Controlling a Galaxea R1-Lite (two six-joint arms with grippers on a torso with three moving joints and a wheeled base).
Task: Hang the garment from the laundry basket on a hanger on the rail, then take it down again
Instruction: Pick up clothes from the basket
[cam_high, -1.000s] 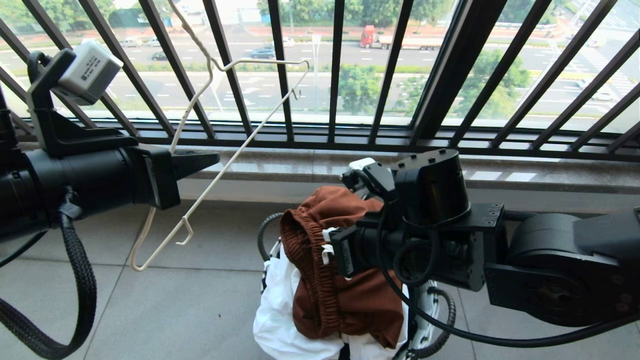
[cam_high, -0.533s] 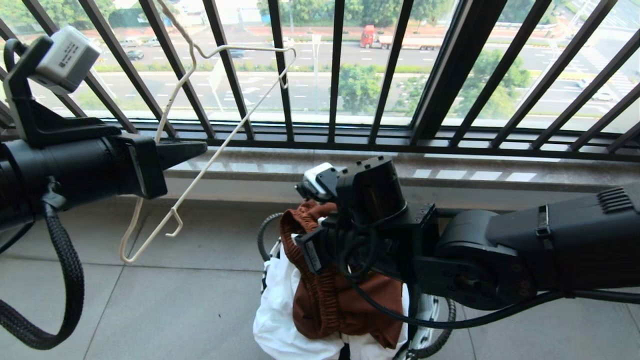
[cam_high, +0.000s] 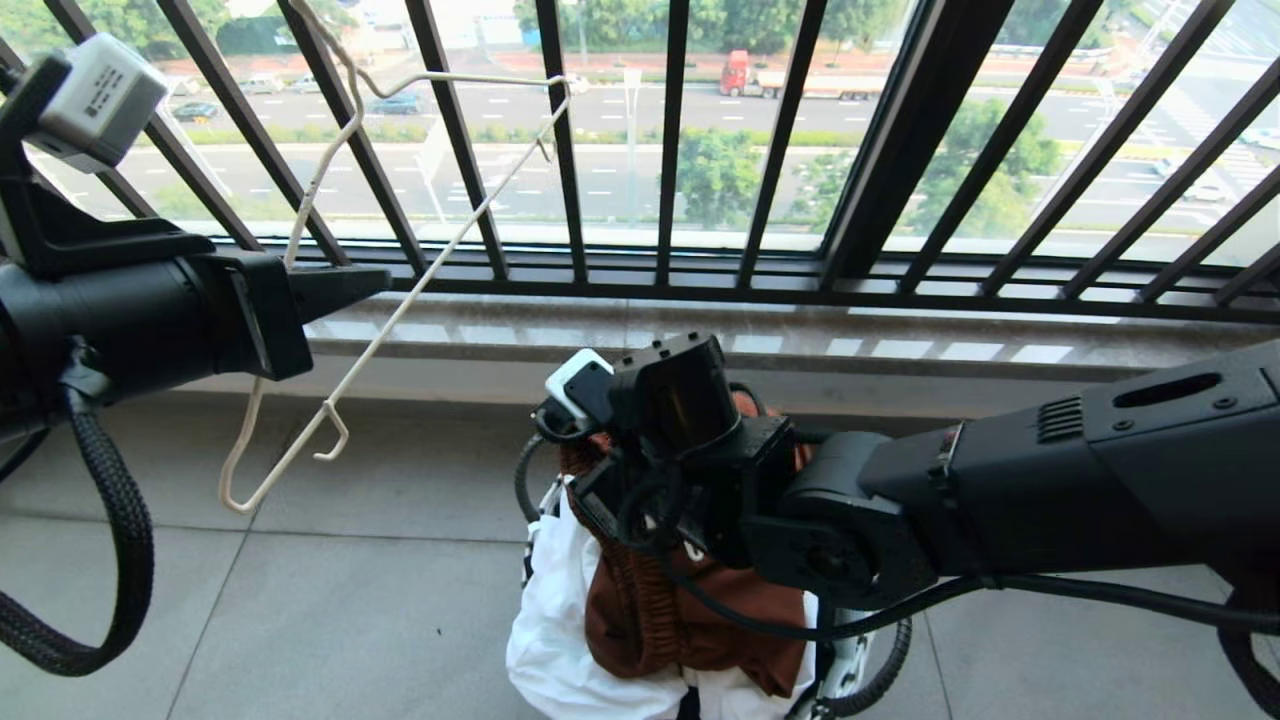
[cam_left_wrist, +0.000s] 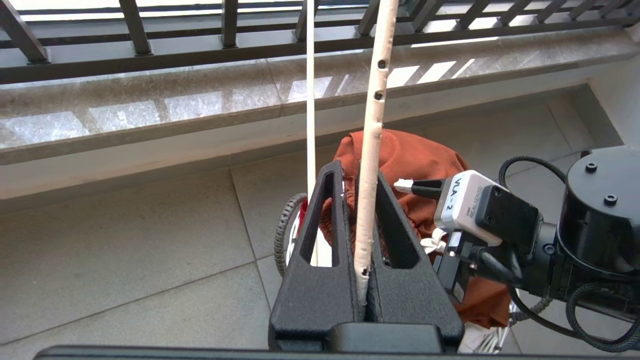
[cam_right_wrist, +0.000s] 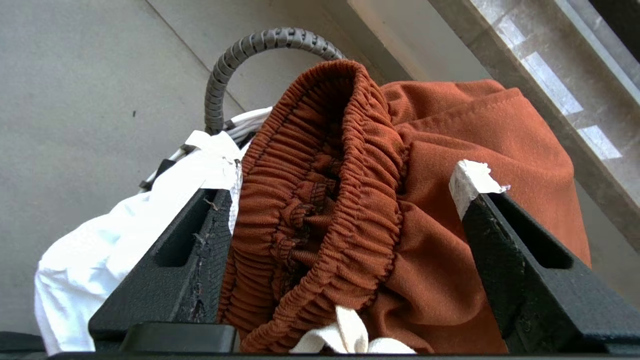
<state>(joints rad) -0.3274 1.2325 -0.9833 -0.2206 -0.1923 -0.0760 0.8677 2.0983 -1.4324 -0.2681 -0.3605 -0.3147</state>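
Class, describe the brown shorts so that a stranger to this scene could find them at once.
Below the black balustrade, on the grey tiled floor, stands a small round laundry basket. The rust-brown shorts are heaped on it beside a white cloth; only they have a gathered elastic waistband.

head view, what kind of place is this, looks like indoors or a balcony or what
Probably a high-rise balcony used for laundry: black balustrade of vertical bars over a road far below, grey tiled floor, and rust-brown shorts heaped on a basket.

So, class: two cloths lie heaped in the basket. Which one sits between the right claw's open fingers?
The rust-brown shorts, with the gathered elastic waistband. The white cloth lies beside them, outside the right claw.
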